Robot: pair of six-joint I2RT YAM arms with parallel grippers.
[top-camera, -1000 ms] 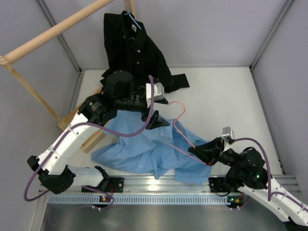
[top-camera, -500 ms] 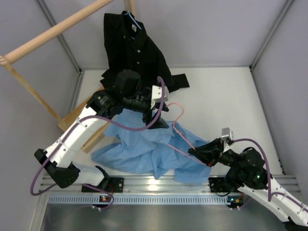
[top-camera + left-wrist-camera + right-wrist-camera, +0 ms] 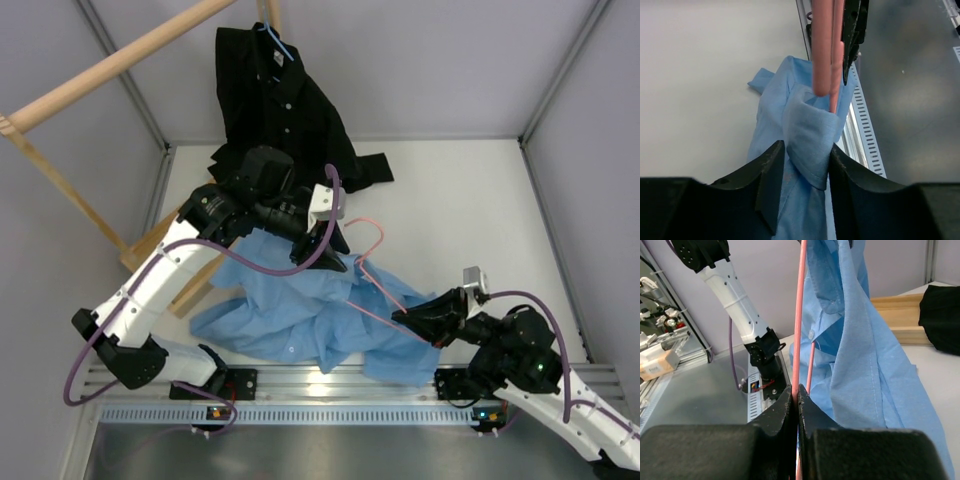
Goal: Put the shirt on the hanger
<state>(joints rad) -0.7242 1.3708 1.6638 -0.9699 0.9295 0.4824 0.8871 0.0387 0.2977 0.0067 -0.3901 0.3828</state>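
The light blue shirt (image 3: 290,310) lies crumpled on the table near the front edge, with part of it lifted along the pink hanger (image 3: 385,290). My right gripper (image 3: 402,318) is shut on the hanger's wire (image 3: 800,315) and holds it tilted up, the shirt (image 3: 865,365) draping beside it. My left gripper (image 3: 330,250) hovers at the hanger's upper end. In the left wrist view its fingers (image 3: 771,175) stand a little apart around a raised fold of the shirt (image 3: 810,130), just below the hanger (image 3: 822,50).
A black shirt (image 3: 285,110) hangs on a blue hanger (image 3: 275,40) from the wooden rail (image 3: 120,60) at the back; its hem rests on the table. The rack's wooden foot (image 3: 190,285) lies at the left. A metal rail (image 3: 340,380) runs along the near edge.
My left arm dipped slightly and turned a little by the hanger, and its jaws narrowed around a fold of cloth. The right gripper and hanger barely moved.
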